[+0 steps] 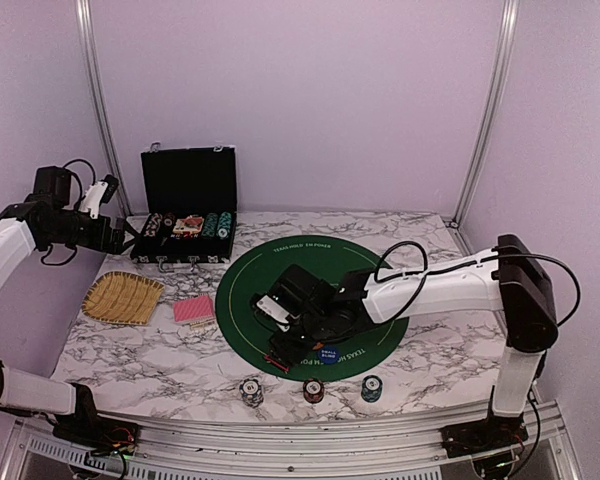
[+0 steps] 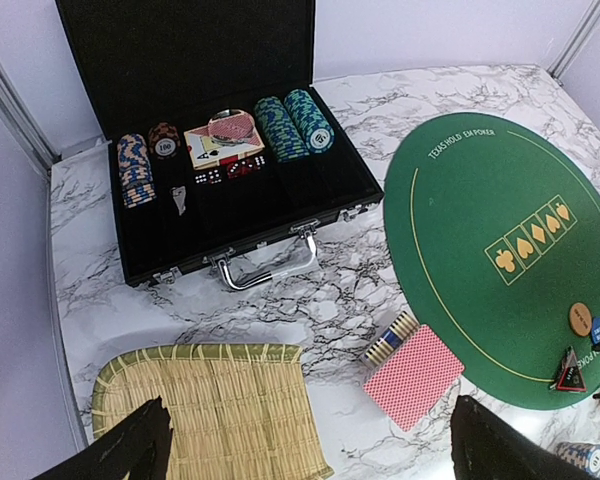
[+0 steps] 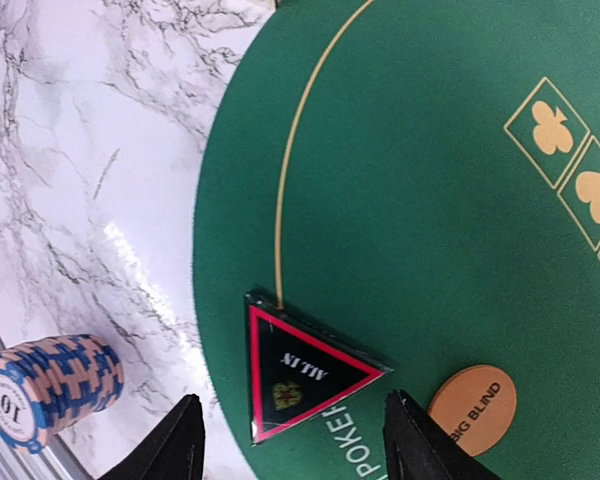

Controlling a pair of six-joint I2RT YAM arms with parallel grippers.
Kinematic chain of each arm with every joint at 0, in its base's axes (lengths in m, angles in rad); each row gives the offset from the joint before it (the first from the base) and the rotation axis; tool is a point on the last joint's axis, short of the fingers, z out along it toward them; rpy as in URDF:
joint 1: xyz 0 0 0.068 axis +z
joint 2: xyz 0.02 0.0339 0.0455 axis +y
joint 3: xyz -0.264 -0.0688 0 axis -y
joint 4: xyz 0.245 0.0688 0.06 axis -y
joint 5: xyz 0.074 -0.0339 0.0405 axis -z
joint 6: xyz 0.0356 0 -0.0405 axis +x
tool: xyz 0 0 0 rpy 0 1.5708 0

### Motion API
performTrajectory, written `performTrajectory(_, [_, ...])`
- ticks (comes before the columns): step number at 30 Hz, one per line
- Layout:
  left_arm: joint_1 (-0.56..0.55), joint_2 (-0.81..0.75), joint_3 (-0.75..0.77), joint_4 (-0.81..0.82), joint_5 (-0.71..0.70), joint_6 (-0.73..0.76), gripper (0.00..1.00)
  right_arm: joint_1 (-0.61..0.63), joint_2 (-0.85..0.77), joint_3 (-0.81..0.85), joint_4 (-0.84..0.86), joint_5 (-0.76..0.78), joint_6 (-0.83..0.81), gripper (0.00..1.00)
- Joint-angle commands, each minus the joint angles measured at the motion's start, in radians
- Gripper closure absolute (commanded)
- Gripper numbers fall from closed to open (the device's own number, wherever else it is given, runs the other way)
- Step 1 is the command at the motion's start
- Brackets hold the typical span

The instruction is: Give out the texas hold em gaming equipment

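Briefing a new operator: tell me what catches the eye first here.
The green mat dominates the middle of the table, with the right gripper open over the black triangle at the mat's near edge. An open black case stands at the back left. Three chip stacks line the table's near edge.

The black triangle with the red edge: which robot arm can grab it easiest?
Probably the right. The right gripper hangs open over the red-edged black triangle on the green round mat, a finger on each side. The left gripper is far off, near the woven straw tray.
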Motion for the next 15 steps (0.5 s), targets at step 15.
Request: performTrajectory(15, [0.005, -0.020, 0.034, -0.018, 0.046, 0.008, 0.01, 0.044, 0.063, -0.022, -0.067, 0.028, 0.117, 0.48])
